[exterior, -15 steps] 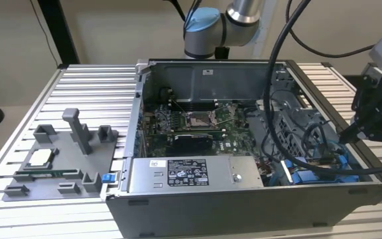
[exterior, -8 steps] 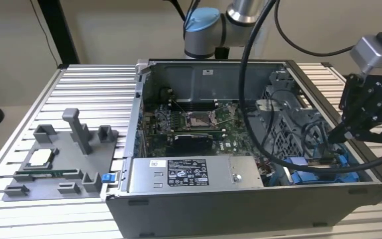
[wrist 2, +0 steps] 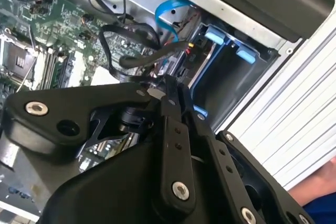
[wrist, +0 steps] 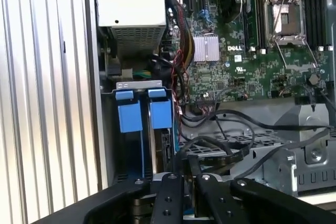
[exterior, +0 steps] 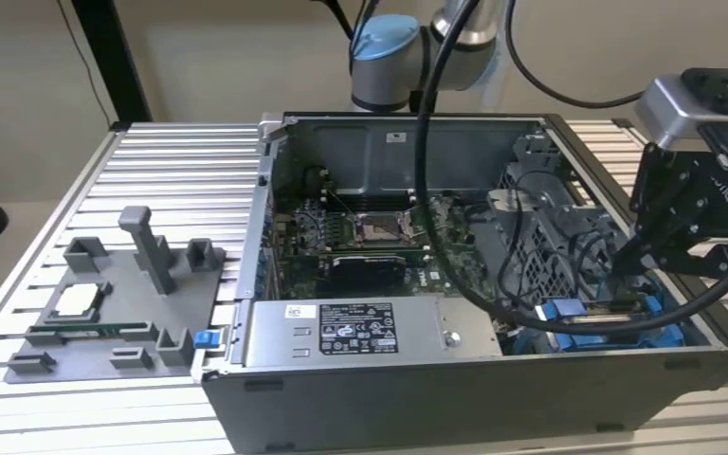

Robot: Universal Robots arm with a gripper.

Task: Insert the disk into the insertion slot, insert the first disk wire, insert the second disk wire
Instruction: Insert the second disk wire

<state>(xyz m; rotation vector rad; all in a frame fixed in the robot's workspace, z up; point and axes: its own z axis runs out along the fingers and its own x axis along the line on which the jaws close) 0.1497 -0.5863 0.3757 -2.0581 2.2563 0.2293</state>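
Black gripper fingers are seen closed together in both wrist views, though what is pinched between them cannot be told. They are lowered among black cables at the insertion slot, whose blue rails stand against the case wall. Beside it, the motherboard is partly crossed by the cables. The disk cannot be made out.

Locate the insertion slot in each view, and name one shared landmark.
Exterior view: insertion slot, inside the computer case, at the exterior view's right.
Second wrist view: slot against the case's side wall.
First wrist view: slot against the same wall.
Shared landmark: CPU socket.
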